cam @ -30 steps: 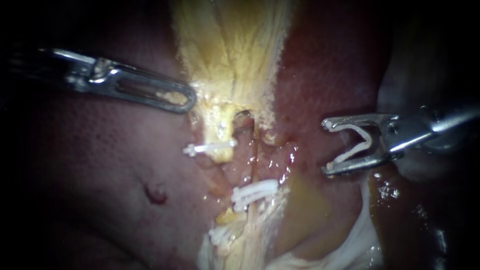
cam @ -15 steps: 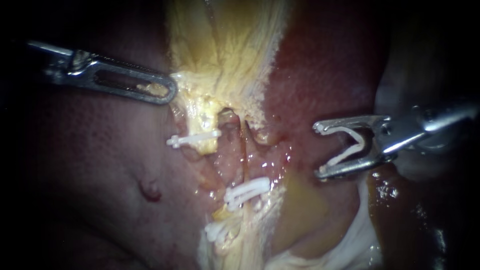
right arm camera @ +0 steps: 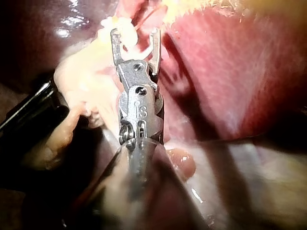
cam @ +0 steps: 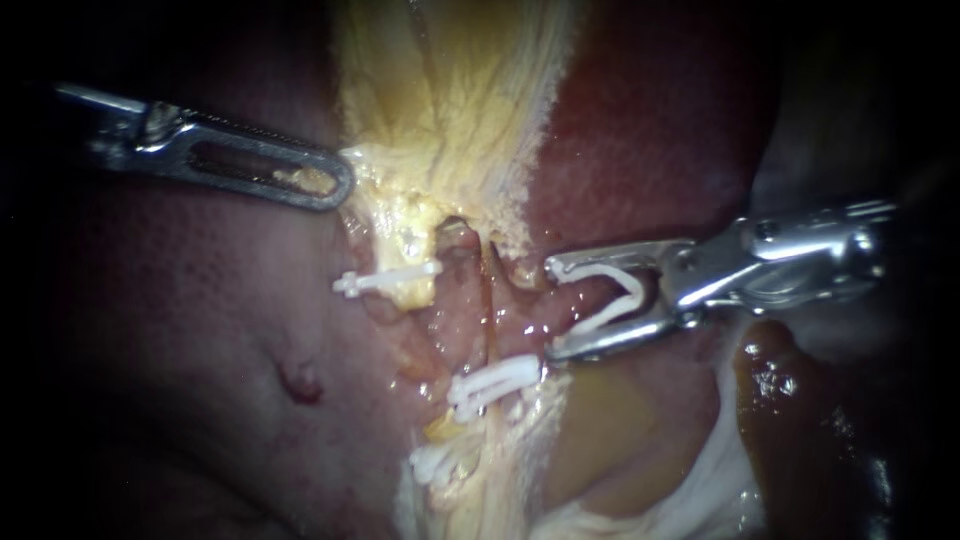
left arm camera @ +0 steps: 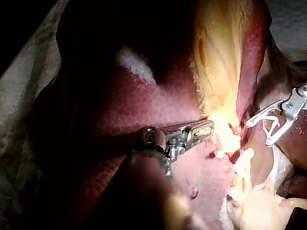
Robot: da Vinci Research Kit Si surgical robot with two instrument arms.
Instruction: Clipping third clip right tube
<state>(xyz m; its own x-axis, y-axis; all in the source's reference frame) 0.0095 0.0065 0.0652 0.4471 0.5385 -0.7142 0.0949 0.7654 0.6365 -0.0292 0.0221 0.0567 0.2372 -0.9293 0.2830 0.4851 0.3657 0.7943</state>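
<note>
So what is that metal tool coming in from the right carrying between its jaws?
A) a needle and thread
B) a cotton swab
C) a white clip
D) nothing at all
C: a bent white clip sits between the two jaws of the right instrument, with one arm lying along each jaw.

Clip [cam: 497,383] below; bare tube [cam: 488,305] above (unobstructed)

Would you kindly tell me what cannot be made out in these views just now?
- Endoscope view: the shape of the lowest clip, lost against pale tissue.
- Left wrist view: the shaft of the left instrument, dark and blurred near the camera.
- Right wrist view: the loaded clip, indistinct against glaring tissue.
</note>
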